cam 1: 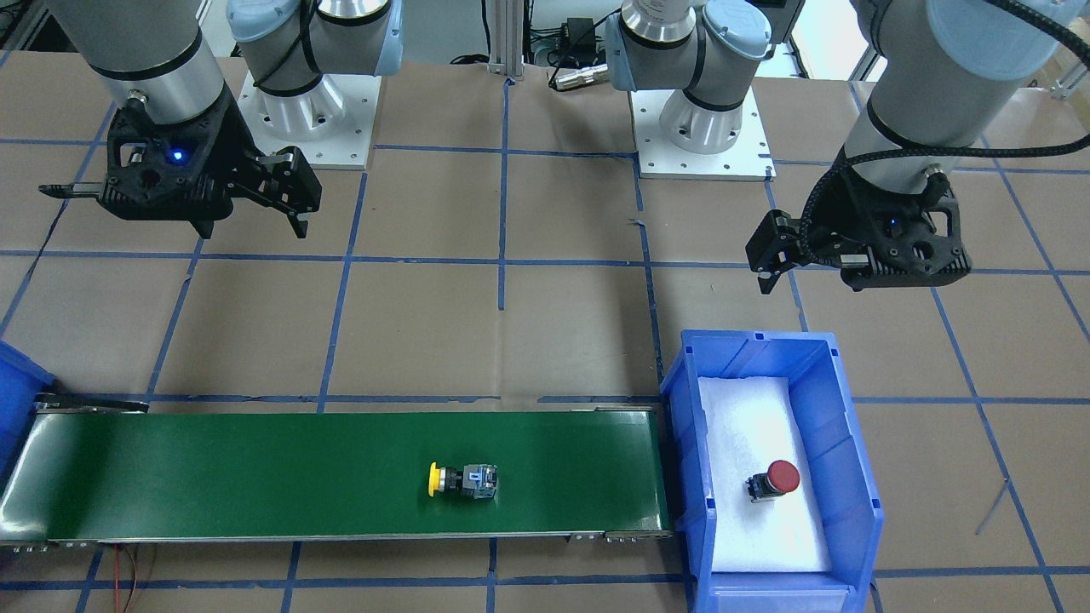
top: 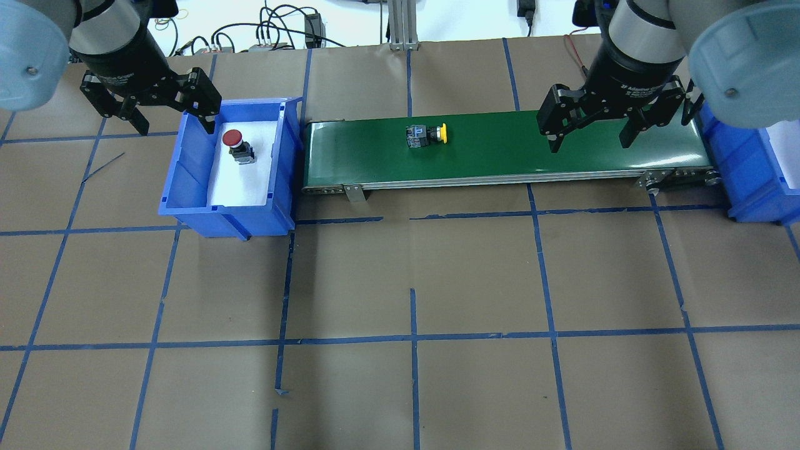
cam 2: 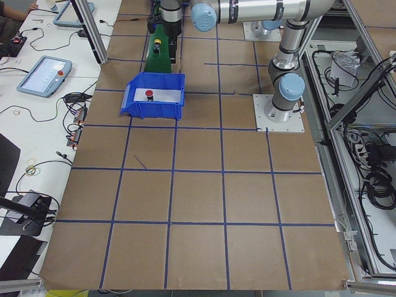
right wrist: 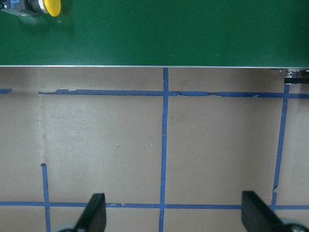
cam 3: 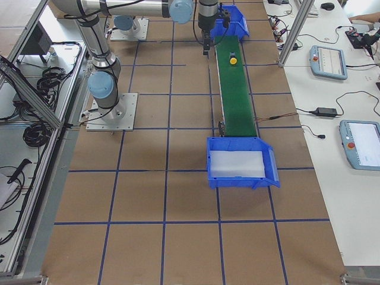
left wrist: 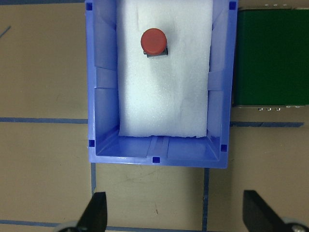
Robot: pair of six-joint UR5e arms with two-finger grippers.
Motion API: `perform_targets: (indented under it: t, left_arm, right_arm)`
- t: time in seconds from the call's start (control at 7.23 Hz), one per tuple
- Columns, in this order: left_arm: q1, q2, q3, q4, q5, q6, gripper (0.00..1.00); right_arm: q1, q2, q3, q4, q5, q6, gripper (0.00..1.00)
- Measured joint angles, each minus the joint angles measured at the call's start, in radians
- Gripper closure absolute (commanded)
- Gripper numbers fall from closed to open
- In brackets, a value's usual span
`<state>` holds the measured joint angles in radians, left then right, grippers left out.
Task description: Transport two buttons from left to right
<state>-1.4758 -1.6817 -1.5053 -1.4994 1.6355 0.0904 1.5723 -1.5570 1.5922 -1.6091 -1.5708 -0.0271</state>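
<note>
The yellow button (cam 1: 460,479) lies on its side near the middle of the green conveyor belt (cam 1: 255,477); it also shows in the overhead view (top: 426,135) and at the top left of the right wrist view (right wrist: 41,6). The red button (top: 237,145) stands on white foam inside the blue bin (top: 187,175) at the belt's left end, and shows in the left wrist view (left wrist: 154,42). My left gripper (top: 175,125) hovers open and empty above that bin's near side. My right gripper (top: 589,140) hovers open and empty beside the belt's right part, away from the yellow button.
A second blue bin (top: 750,181) with white foam stands at the belt's right end. Brown paper with blue tape lines covers the table (top: 412,300). Both arm bases (cam 1: 702,128) stand behind the belt on the robot's side.
</note>
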Motion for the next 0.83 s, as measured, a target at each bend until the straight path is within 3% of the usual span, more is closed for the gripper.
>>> perform_targets:
  t: [0.83]
  left_arm:
    - [0.002, -0.006, -0.001, 0.002, -0.002, 0.018, 0.0]
  right_arm:
    - [0.001, 0.0, 0.002, 0.0, 0.0, -0.001, 0.0]
